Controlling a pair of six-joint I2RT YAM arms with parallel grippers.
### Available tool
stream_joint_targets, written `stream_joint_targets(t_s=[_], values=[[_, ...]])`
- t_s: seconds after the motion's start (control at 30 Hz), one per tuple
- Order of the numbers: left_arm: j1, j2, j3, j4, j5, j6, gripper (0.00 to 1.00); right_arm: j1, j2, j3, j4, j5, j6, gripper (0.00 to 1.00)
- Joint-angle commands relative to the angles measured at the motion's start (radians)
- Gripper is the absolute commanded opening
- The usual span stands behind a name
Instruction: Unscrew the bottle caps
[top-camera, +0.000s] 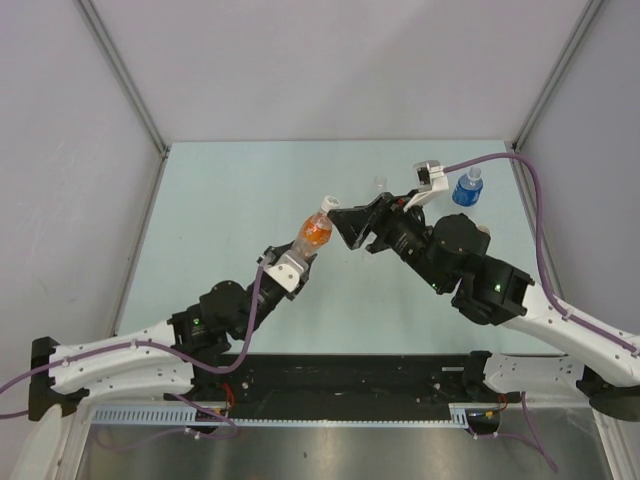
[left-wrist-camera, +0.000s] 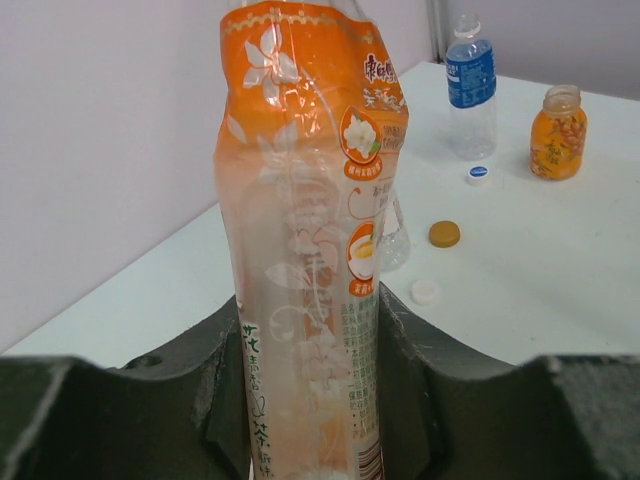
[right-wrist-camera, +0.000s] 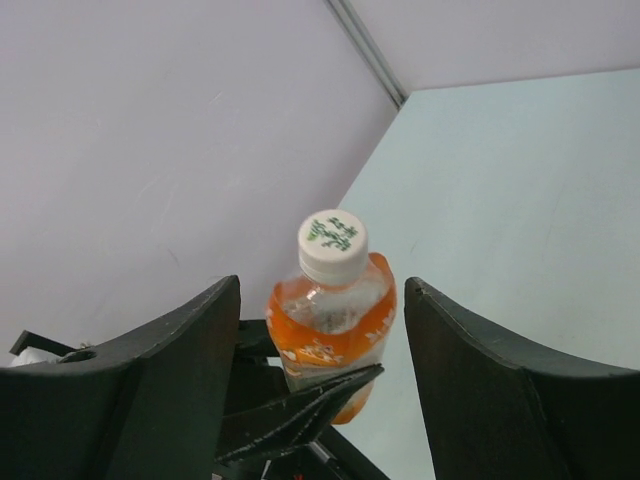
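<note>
My left gripper (top-camera: 297, 258) is shut on an orange-label bottle (top-camera: 315, 232) and holds it tilted above the table; in the left wrist view the bottle (left-wrist-camera: 305, 230) is pinched between the pads of the left gripper (left-wrist-camera: 310, 340). Its white cap (right-wrist-camera: 333, 244) with green print is on the neck and also shows in the top view (top-camera: 329, 204). My right gripper (top-camera: 341, 227) is open and faces the cap, with the jaws wide apart on either side of the bottle (right-wrist-camera: 335, 325) and not touching it. The right gripper (right-wrist-camera: 322, 292) holds nothing.
Loose caps lie on the table: a white-and-blue one (left-wrist-camera: 479, 175), an orange one (left-wrist-camera: 444, 234) and a white one (left-wrist-camera: 425, 292). A blue-label water bottle (left-wrist-camera: 470, 85) and a small uncapped orange-drink bottle (left-wrist-camera: 558, 132) stand behind them. The blue-label bottle (top-camera: 467, 187) is at the far right.
</note>
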Motion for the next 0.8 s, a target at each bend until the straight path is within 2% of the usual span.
stream_joint_targets(t_s=[0.0,0.6,0.77], values=[[-0.021,0.008,0.045,0.027,-0.004,0.018,0.0,0.011,0.011,0.04,0.109,-0.006,0.011,0.69],[-0.048,0.006,0.051,0.017,-0.002,0.017,0.0,0.01,0.057,0.044,0.112,0.02,-0.014,0.57],[-0.051,0.0,0.048,0.017,-0.001,0.018,0.0,0.011,0.057,0.044,0.114,0.034,-0.023,0.51]])
